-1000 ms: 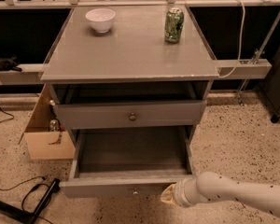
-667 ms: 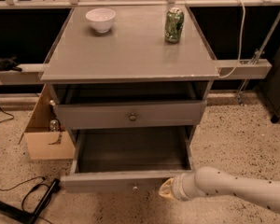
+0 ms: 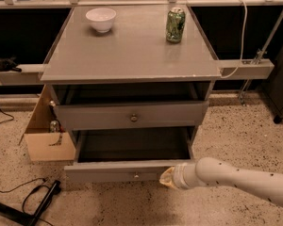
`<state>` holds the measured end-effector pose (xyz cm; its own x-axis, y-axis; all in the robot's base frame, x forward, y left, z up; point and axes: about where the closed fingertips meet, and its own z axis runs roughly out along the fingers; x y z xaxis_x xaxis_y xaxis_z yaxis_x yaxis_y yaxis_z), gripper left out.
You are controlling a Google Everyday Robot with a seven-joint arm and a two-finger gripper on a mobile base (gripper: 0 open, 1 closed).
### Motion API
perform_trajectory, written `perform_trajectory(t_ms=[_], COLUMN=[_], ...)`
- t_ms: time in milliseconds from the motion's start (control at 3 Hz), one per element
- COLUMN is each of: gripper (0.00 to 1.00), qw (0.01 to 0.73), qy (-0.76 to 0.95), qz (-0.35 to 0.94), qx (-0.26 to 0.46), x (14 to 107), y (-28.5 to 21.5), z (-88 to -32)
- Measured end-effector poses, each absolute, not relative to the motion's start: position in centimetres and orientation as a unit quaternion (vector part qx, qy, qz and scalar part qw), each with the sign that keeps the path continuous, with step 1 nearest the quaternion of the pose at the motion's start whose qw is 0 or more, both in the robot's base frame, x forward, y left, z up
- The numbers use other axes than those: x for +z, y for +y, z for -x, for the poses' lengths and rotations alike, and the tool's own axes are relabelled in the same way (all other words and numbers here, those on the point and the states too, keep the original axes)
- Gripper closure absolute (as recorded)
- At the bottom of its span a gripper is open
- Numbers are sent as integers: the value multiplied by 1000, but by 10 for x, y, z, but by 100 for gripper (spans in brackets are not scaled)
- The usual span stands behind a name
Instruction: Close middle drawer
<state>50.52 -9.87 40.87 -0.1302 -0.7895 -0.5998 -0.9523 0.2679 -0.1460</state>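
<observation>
Reaching in from the lower right, my pale arm (image 3: pixel 240 178) lies low over the speckled floor (image 3: pixel 226 131), and my gripper (image 3: pixel 167 177) sits at its end, right up against the front panel of the middle drawer (image 3: pixel 104 172), to the right of the small round knob (image 3: pixel 136 175). My gripper is clenched; only its yellowish tip shows at the panel. The middle drawer stands pulled well out of the grey cabinet (image 3: pixel 132 60), its long plain tray bare and in shadow. On the floor to the left lie black cables (image 3: pixel 35 199), and behind them an open cardboard box (image 3: pixel 43 142) rests against the cabinet's side. Above the tray is the taller-fronted upper drawer (image 3: pixel 99 116), its own knob at centre, standing out a little from the frame. On the cabinet's flat top, a white bowl (image 3: pixel 101 19) sits at the far left and a green can (image 3: pixel 175 25) stands upright at the far right, well apart.
</observation>
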Motion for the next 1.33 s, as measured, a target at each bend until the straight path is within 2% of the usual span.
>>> perform_trajectory(t_ms=[333,667,1333], gripper=[100,100,100], qw=[331,331,318], qy=[740,740,750], qz=[575,575,566], qx=[106,106,126], x=[439,439,376], y=[-98,-98,-70], z=[-556,-556,-572])
